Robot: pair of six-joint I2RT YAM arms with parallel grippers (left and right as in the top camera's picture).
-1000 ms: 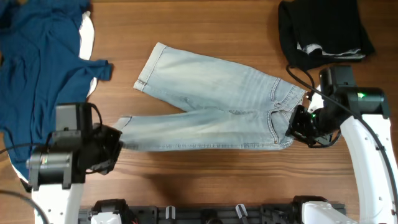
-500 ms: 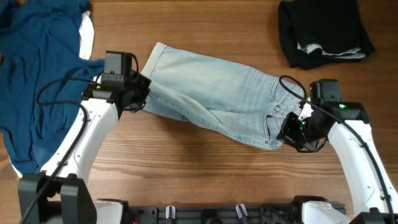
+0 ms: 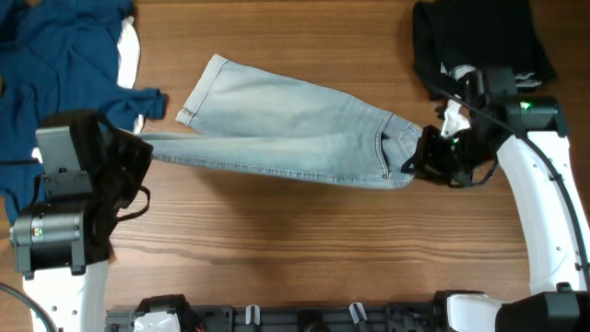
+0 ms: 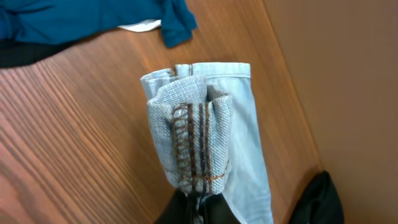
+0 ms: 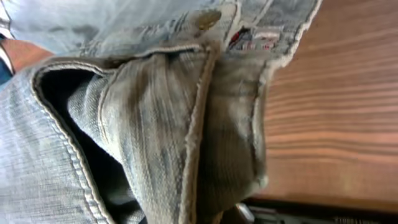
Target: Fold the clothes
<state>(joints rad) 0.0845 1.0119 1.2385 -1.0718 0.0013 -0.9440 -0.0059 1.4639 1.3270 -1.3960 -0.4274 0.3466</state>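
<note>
Since half a second ago the left gripper [image 3: 138,153] has swung back outward, pulling the denim shorts [image 3: 286,138] taut between both claws. It pinches a cuffed hem; the right gripper [image 3: 422,164] clamps the waistband. The leg-over-leg fold seems underway; next, the span needs lowering flat and even.
</note>
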